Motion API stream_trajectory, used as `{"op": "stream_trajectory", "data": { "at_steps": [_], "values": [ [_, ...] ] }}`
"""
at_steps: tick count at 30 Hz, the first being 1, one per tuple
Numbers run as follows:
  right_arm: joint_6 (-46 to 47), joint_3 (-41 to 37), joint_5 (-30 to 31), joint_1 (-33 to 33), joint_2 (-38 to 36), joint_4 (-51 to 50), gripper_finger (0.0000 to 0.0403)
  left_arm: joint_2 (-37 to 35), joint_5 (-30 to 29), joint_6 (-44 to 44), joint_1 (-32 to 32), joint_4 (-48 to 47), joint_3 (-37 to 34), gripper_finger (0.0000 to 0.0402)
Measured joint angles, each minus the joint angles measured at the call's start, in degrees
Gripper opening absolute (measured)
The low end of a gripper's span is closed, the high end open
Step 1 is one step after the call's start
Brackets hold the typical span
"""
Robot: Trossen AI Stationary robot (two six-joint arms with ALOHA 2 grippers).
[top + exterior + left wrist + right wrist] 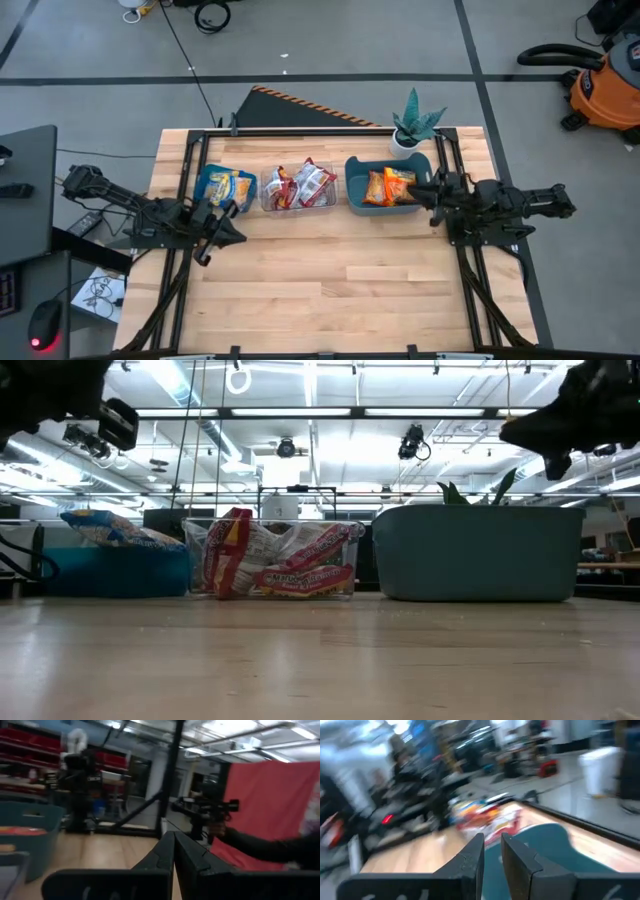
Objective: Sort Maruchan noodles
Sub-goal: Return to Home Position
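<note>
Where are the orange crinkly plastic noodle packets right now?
The orange packets lie in the blue plastic bin, rightmost in the high view, beside the clear plastic tub, near the potted plant.

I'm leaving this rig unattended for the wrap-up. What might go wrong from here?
1. The right gripper hangs over one end of the teal bin; a low swing may knock it.
2. The blue-and-yellow packets heap above the blue bin's wall and may slide out if the left gripper nearby bumps it.
</note>
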Motion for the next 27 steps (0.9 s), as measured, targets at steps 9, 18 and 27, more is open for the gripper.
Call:
{"op": "stream_trajectory", "data": {
  "at_steps": [9, 18, 27],
  "values": [
    [4.4, -0.3, 7.0, 0.0, 0.4, 2.3, 0.0072, 0.2, -10.8, -0.9, 0.0, -0.6, 0.0, 0.0013],
    [2.0, -0.3, 7.0, 0.0, 0.4, 2.3, 0.0072, 0.3, -10.9, -0.9, 0.0, -0.6, 0.0, 0.0013],
    [1.9, -0.3, 6.9, 0.0, 0.4, 2.3, 0.0071, 0.3, -10.9, -0.9, 0.0, -0.6, 0.0, 0.0013]
  ]
}}
